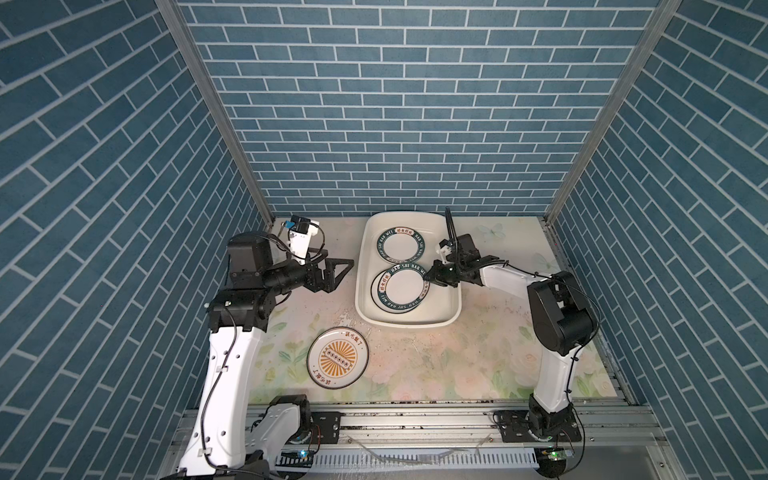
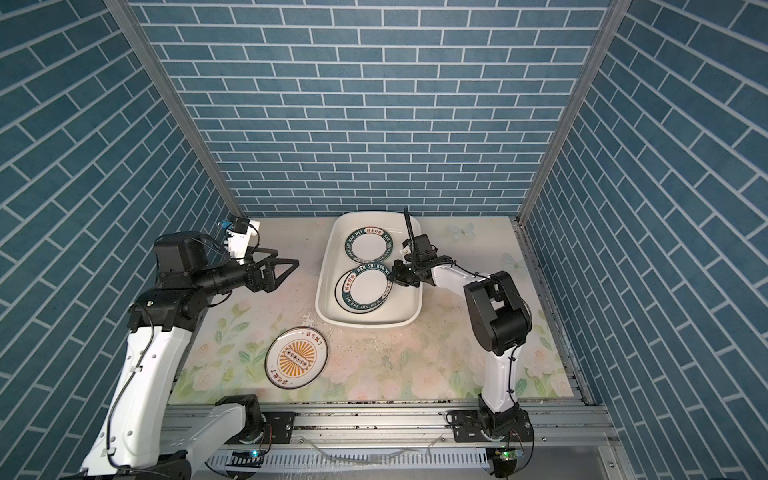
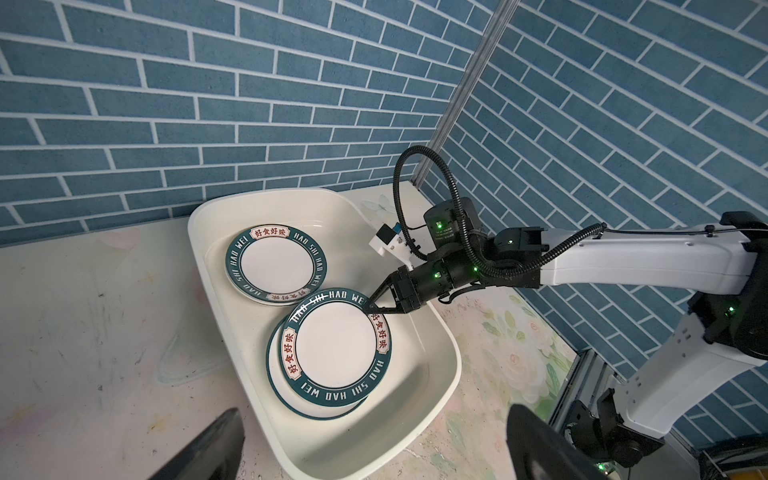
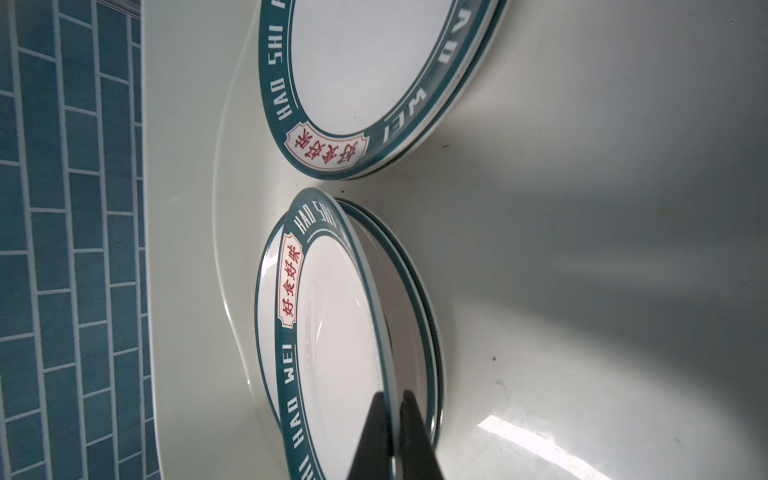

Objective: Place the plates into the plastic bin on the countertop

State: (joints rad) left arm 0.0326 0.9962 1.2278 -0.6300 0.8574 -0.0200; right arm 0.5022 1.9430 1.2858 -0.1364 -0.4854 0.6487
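Plates outside the bin: you have one, the orange sunburst plate [image 1: 337, 357] [image 2: 296, 358]. It lies flat on the countertop [image 1: 436, 365] [image 2: 395, 365] toward its front left corner, well apart from both grippers.
Left gripper: your left gripper [image 1: 338, 272] [image 2: 284, 272] hangs over the countertop's left side, near the bin's left wall. Its fingers [image 3: 208, 449] are spread wide with nothing between them.
Plastic bin: one plastic bin [image 1: 409, 324] [image 2: 365, 324] [image 3: 193, 232] [image 4: 582, 249] sits at the middle of the countertop's back edge. You can count two piles of plates in it, one in the front half and one in the back half.
Front pile: the front green-lettered plate [image 1: 399, 293] [image 2: 365, 291] [image 3: 336, 349] [image 4: 332, 353] tops it, tilted up off the plates beneath. Only rims show under it, so you cannot tell how many lie there.
Right gripper: your right gripper [image 1: 430, 276] [image 2: 392, 276] [image 3: 371, 308] [image 4: 394, 399] is clamped on that plate's right rim, one finger on each face.
Back pile: the back green-lettered plate [image 1: 401, 248] [image 2: 369, 245] [image 3: 276, 266] [image 4: 353, 62] lies flat on top, with at least one more rim under it.
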